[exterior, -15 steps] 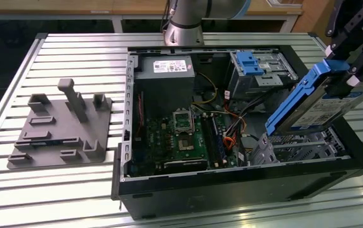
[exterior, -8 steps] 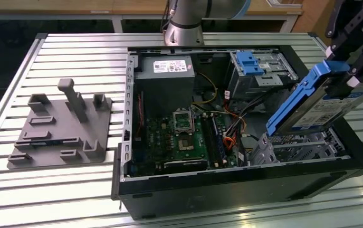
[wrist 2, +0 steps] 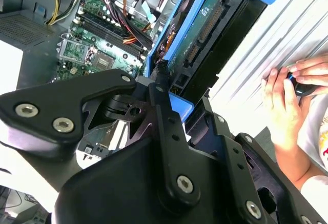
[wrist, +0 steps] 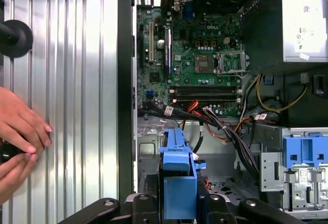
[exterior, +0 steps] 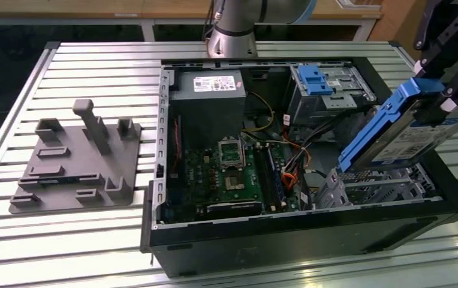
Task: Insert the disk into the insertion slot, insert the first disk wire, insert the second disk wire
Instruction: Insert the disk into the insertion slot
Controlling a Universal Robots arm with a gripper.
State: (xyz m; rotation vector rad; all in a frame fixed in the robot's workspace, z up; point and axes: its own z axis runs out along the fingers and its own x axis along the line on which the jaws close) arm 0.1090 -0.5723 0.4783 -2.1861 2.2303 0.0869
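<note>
Exterior view, disk (exterior: 406,143) tilted, seemingly above slot (exterior: 375,182)

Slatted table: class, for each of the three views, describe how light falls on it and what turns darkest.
Exterior view: the slatted table has an uneven, glaring sheen; the computer case front is almost black. Second wrist view: the table beside the disk washes out near white. First wrist view: bright streaks run along the slats; the case is darkest beside the power supply.

Silver-grey arm (exterior: 231,37), black gripper (wrist 2: 172,92) — silver screws (wrist 2: 185,184)
</note>
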